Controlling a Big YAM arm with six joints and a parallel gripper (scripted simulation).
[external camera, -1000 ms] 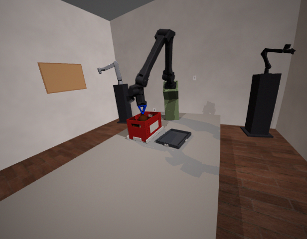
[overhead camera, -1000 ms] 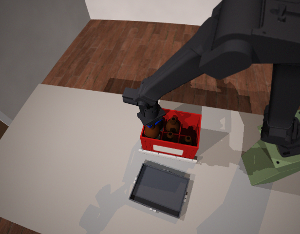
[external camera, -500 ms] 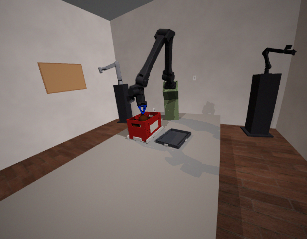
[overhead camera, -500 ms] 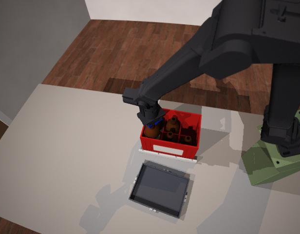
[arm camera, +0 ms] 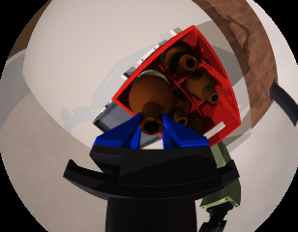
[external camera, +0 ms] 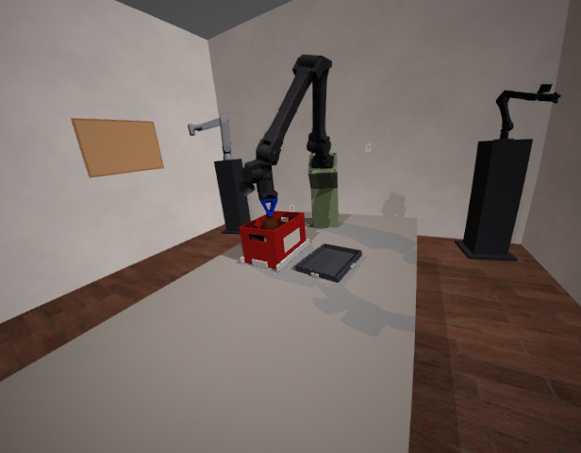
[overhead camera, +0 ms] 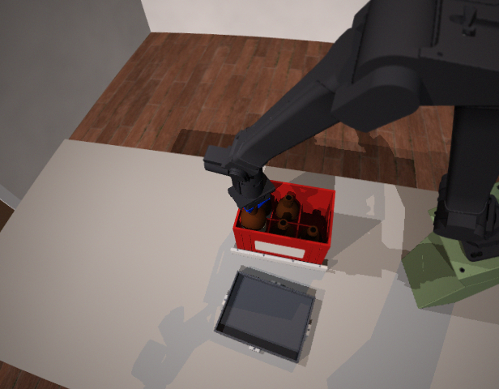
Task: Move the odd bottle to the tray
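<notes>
Brown bottle (overhead camera: 253, 218) upright, raised partway out of red crate's (overhead camera: 283, 246) corner cell, w/ other brown bottles (overhead camera: 287, 205) standing inside; dark tray (overhead camera: 224, 307) just beside crate.
</notes>
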